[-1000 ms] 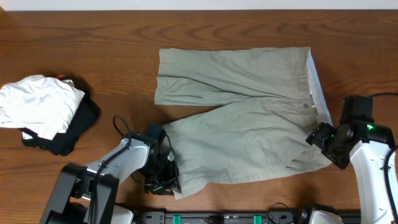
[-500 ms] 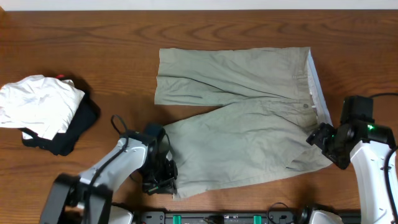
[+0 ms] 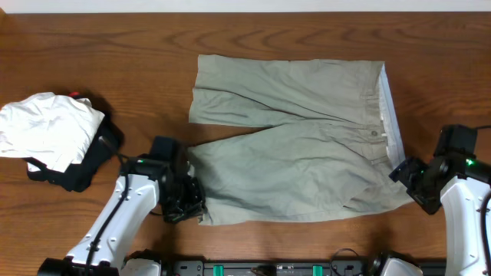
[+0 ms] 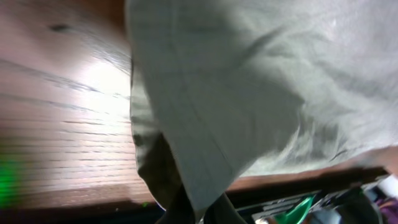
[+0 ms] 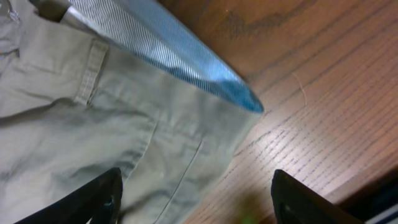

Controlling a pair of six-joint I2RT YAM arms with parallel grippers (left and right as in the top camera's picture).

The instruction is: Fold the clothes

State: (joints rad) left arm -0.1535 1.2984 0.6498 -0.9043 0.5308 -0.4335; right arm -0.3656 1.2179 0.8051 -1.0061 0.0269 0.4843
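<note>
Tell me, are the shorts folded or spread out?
Spread out. The shorts lie flat on the table, both legs side by side, neither folded over the other.

The shorts (image 3: 291, 146) are coloured a pale grey-green all over. Their lining (image 5: 161, 43) is marked with thin blue and white stripes. The worktop (image 3: 115, 61) is patterned with dark brown wood grain. One garment (image 3: 46, 126) is coloured white, another garment (image 3: 84, 172) black.

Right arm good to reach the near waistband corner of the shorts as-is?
Probably yes. The right gripper is open right at that corner of the shorts, with nothing between them.
</note>
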